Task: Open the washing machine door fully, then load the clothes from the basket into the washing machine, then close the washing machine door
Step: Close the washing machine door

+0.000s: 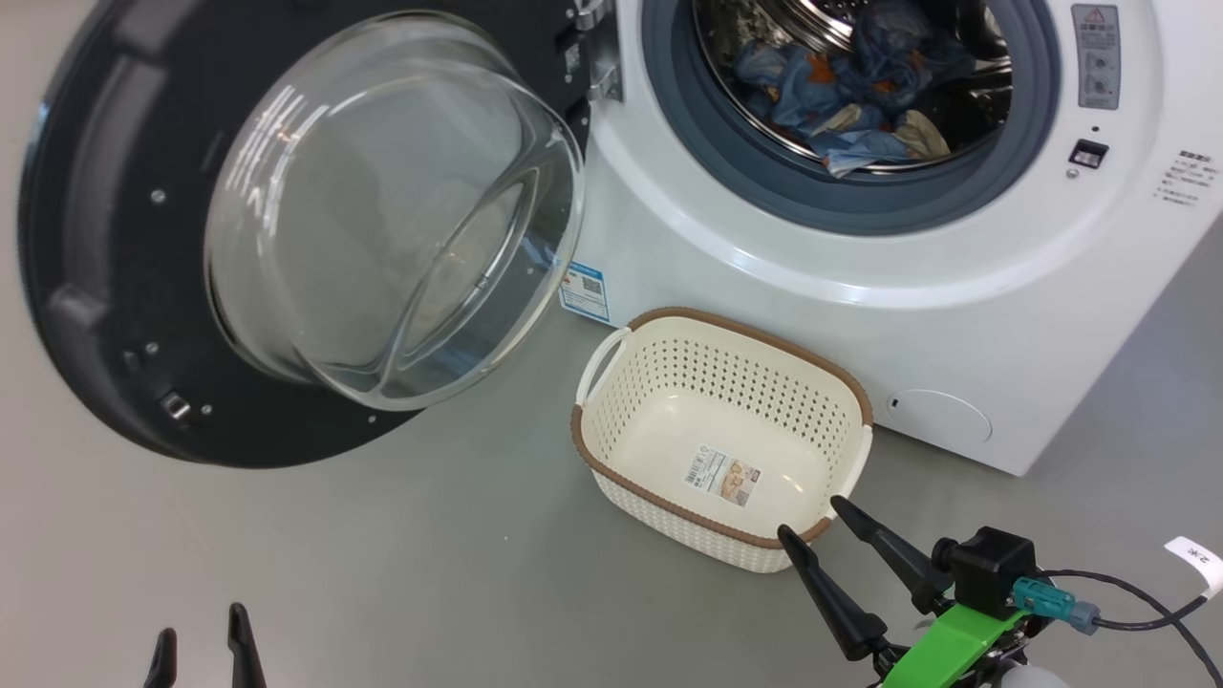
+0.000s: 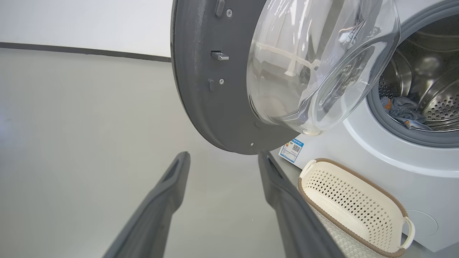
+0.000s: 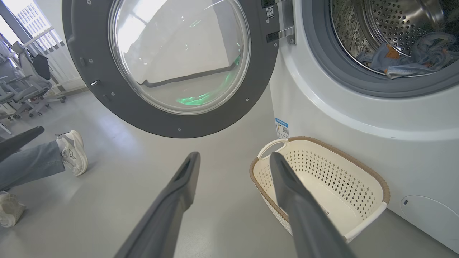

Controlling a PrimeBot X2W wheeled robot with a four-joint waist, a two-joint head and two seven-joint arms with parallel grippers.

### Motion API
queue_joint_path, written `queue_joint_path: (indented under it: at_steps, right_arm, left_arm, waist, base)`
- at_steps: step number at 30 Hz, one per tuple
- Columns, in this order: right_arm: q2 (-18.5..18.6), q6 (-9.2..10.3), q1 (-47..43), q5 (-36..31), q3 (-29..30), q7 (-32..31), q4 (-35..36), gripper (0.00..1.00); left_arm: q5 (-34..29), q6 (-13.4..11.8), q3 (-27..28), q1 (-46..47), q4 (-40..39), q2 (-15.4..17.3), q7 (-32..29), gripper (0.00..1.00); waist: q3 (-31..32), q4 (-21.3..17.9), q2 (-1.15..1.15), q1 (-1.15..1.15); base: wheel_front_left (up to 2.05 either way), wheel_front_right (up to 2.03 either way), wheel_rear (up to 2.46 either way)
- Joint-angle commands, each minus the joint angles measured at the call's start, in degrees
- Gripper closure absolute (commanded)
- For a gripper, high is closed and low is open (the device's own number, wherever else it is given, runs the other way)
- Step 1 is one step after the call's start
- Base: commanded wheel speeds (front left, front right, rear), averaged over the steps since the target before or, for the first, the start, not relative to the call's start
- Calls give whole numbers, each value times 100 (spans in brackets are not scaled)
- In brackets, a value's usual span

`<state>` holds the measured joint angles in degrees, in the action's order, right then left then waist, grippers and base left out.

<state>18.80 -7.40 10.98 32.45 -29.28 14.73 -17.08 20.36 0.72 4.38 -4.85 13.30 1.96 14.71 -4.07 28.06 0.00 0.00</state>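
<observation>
I see the door [image 1: 105, 239] swung wide and the clothes [image 1: 841, 96] inside the washer [image 1: 812, 287]. The basket [image 1: 726, 382] sits on the floor [image 1: 430, 554] just before it. My left gripper [image 1: 201, 631] and right gripper [image 1: 810, 516] hang with fingers spread.

**Round about me: floor, wall and someone's feet**

A smooth, pale grey floor [image 1: 401, 583] spreads on every side of me and catches a soft sheen. Far off to my left, a white wall [image 2: 86, 25] meets it along a dark skirting strip [image 2: 82, 52]. Also on my left, a person's leg [image 3: 30, 166] in grey-blue trousers reaches in, ending in a white trainer [image 3: 73, 152]. A second white shoe [image 3: 9, 209] lies nearer to me. Beyond them stand grey office chairs [image 3: 30, 91] on castors, with something dark [image 3: 41, 66] hanging on one, in front of a bright window [image 3: 27, 18].
</observation>
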Motion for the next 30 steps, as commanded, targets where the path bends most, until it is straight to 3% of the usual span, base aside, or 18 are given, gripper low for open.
queue_joint_path:
  at_steps: [1, 11, 12, 13, 14, 20, 24, 27, 28, 30]
  right_arm:
    - [58, -9, 178, 55, -132, 27, 102, 0]
    - [21, -9, 178, 89, -207, 27, 93, 0]
    - [16, -9, 169, 94, -205, 27, 96, 0]
    - [10, -9, 157, 99, -194, 27, 99, 0]
    - [7, -9, 140, 101, -180, 27, 105, 0]
    - [-7, -9, -8, 88, -72, 27, 134, 0]
    - [-16, -9, -76, 65, -19, 27, 158, 0]
    - [-2, -9, -74, 44, 10, 27, 184, 0]
    - [19, -9, -44, 30, 17, 27, 196, 0]
    - [40, -9, -5, 18, 14, 27, 207, 0]
  left_arm:
    - [25, -44, 171, -3, -111, 92, 29, 0]
    - [73, -1, 195, -48, -201, 92, 29, 0]
    - [93, 20, 203, -33, -242, 92, 29, 18]
    - [102, 44, 227, -7, -292, 92, 29, 64]
    - [117, 68, 280, 35, -364, 92, 29, 100]
    - [101, 370, 945, 550, -1082, 121, 29, 100]
    - [466, 585, 1448, 1205, -1355, 396, 29, 100]
    - [950, 651, 1733, 1870, -1249, 836, 29, 100]
    - [1270, 668, 1834, 2361, -955, 1227, 29, 100]
    - [1628, 672, 1794, 2836, -605, 1613, 29, 100]
  waist:
    - [65, 89, 0, 0]
    - [120, 129, 0, 0]
    - [120, 129, 0, 0]
    - [117, 129, 0, 0]
    - [115, 129, 0, 0]
    - [105, 120, 0, 0]
    - [64, 70, 0, 0]
    - [-23, 18, 0, 0]
    - [-102, -23, 0, 0]
    - [-180, -71, 0, 0]
  base:
    - [0, 0, 0]
    - [0, 0, 0]
    - [0, 0, 0]
    - [0, 0, 0]
    - [0, 0, 0]
    - [0, 0, 0]
    - [0, 0, 0]
    - [0, 0, 0]
    - [0, 0, 0]
    - [0, 0, 0]
